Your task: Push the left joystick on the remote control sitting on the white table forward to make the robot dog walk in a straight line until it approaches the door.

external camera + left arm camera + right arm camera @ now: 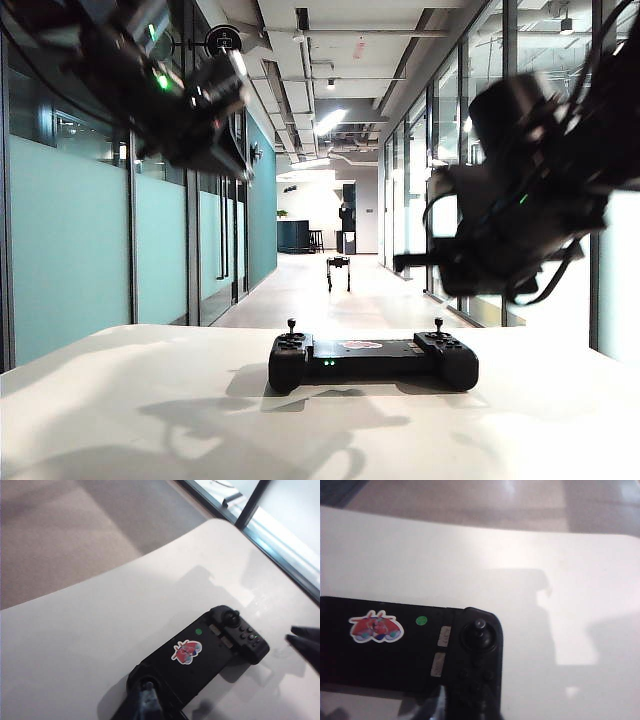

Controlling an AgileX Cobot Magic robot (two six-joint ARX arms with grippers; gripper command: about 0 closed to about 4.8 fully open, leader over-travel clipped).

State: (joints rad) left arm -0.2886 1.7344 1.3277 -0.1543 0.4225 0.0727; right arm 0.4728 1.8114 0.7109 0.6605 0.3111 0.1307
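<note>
Two grippers aloft | left gripper (215,150), jaws unreadable, nearer short black left joystick (291,326) below it on wide black remote control (372,360), long axis parallel to white table (120,400) near edge | right gripper (415,262), jaws unreadable, over the other end | small black robot dog (339,270) down the corridor

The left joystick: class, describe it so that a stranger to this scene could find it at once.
Start at the white table, where the remote control lies flat. Two short black sticks rise from its handles; the left joystick stands on the exterior view's left end, the matching right stick on the other.
</note>
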